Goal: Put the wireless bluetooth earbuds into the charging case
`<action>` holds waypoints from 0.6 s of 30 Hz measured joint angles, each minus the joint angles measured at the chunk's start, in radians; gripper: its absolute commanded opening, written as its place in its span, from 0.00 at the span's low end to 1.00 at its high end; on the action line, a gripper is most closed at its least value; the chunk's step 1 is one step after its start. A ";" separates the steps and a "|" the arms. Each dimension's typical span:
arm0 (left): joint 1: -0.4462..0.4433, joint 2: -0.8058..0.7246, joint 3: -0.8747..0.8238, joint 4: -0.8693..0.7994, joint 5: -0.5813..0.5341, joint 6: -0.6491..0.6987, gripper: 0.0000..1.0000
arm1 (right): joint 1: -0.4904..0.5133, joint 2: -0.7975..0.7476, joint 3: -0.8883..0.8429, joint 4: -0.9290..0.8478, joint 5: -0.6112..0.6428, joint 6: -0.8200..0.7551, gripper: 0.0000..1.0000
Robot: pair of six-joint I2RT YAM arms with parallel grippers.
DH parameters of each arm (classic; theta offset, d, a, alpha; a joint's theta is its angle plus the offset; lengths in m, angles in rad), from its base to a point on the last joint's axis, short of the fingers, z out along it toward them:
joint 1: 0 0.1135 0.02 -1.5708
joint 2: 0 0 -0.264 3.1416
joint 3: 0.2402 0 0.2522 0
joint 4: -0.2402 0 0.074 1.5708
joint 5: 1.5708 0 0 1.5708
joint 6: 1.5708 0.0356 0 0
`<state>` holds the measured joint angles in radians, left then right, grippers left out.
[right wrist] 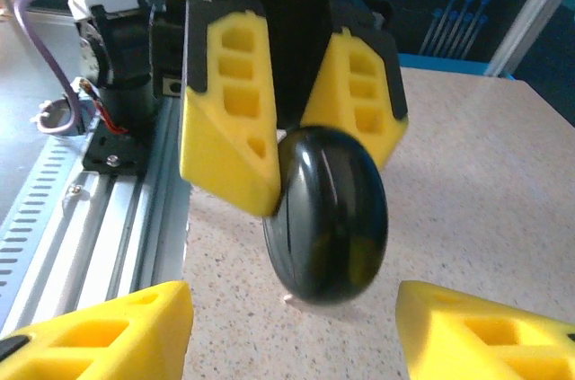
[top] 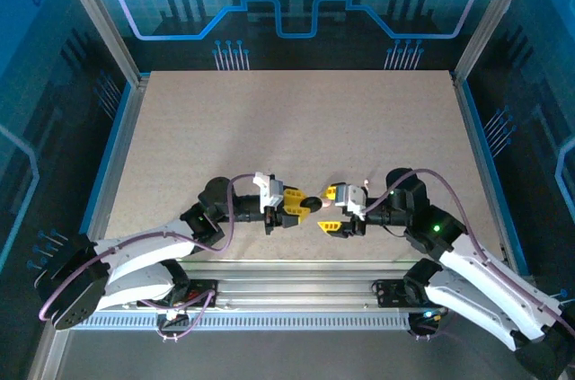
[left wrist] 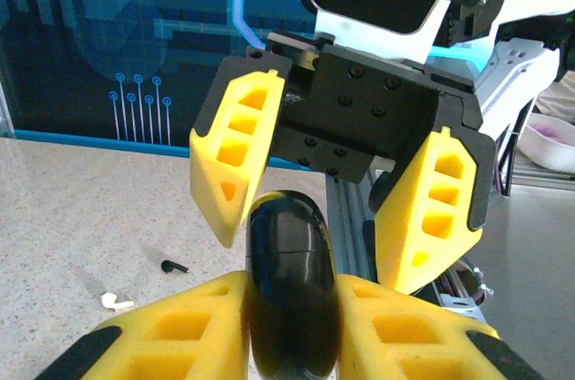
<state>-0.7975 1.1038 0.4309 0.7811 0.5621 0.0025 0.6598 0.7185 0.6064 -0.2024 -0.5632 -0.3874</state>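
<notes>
My left gripper (left wrist: 292, 288) is shut on a glossy black oval charging case (left wrist: 289, 259), held off the table with its lid seam closed. In the top view the case (top: 311, 207) hangs between the two grippers near the table's front edge. My right gripper (right wrist: 289, 337) faces it, open, one yellow finger on either side of the case (right wrist: 328, 214) with clear gaps. A black earbud (left wrist: 173, 266) and a whitish earbud (left wrist: 115, 302) lie on the speckled table beside the case. The left gripper (top: 296, 204) and right gripper (top: 331, 209) nearly meet tip to tip.
An aluminium rail (right wrist: 108, 218) runs along the table's near edge, right beside both grippers. The beige table (top: 287, 128) stretches away behind them, bounded by blue side strips and metal frame posts (top: 99, 21).
</notes>
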 measured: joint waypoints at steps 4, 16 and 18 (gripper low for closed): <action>0.000 -0.007 0.000 -0.015 0.008 0.002 0.27 | 0.000 0.047 0.029 -0.003 -0.055 -0.027 0.49; 0.000 -0.025 0.000 -0.044 0.047 0.036 0.33 | -0.016 0.093 0.064 -0.032 -0.109 -0.079 0.20; 0.000 -0.025 0.000 -0.052 0.046 0.045 0.39 | -0.016 0.103 0.078 -0.052 -0.116 -0.094 0.18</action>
<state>-0.7979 1.0790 0.4309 0.7292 0.6079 0.0471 0.6441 0.8215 0.6842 -0.2543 -0.6792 -0.4812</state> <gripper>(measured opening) 0.339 0.202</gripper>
